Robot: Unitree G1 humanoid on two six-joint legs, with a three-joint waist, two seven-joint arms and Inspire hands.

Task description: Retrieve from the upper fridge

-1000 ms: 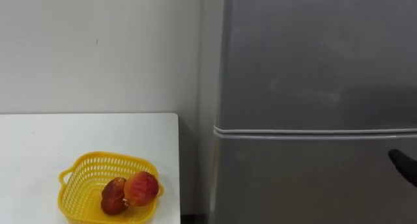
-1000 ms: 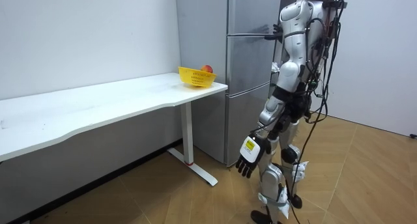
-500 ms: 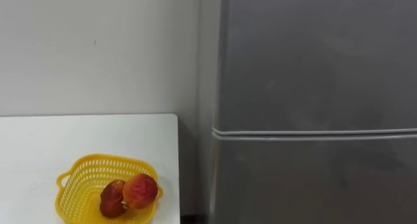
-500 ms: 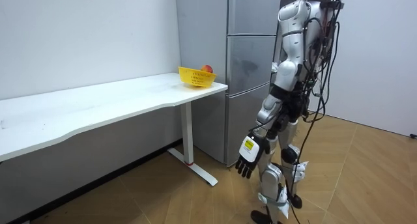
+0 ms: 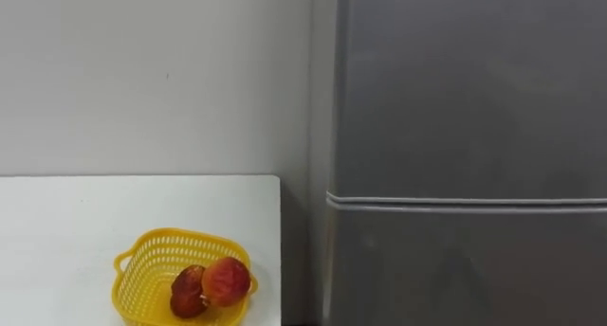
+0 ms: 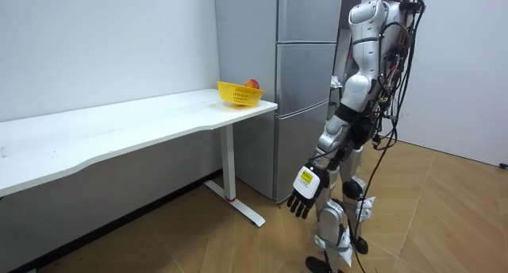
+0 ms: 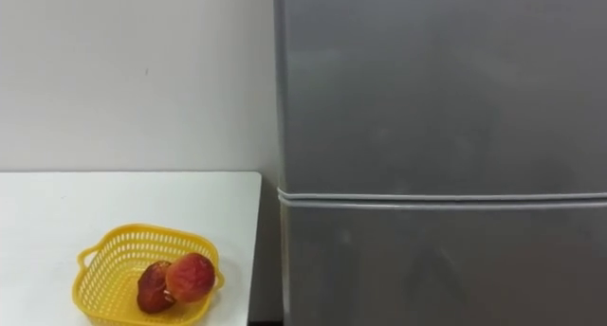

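Note:
The grey fridge stands straight ahead with both doors shut. A thin seam divides the upper door from the lower door. In the room view I stand upright close to the fridge, facing it. My left hand hangs low beside my leg, fingers relaxed and holding nothing.
A white table adjoins the fridge on the left, against the wall. Near its right end sits a yellow basket with two reddish fruits in it. The basket also shows in the room view. Wooden floor lies around me.
My right arm, stretched to the fridge's door seam one second ago, has drawn back; its dark hand has left the eye view's right edge. The eye view has shifted slightly.

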